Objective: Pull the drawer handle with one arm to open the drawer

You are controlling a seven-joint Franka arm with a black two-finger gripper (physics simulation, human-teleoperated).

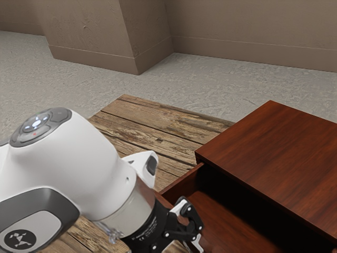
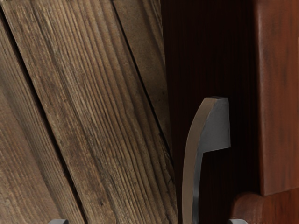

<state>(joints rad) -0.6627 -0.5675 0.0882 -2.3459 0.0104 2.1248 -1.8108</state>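
Nearest, the gripper [image 1: 190, 236] sits at the drawer's [image 1: 181, 184] front edge; whether it is open or closed I cannot tell. The drawer stands pulled out of the dark red cabinet [image 1: 279, 153], its inside exposed. The wrist view adds the curved grey handle [image 2: 205, 140] against the dark front. Bare desk [image 1: 152, 124] planks lie beside it. Beyond are grey floor [image 1: 221, 79] and beige walls [image 1: 253, 26].

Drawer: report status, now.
Gripper at the drawer front, by the handle. Drawer partly open, inside showing under the cabinet top. No obstruction seen.
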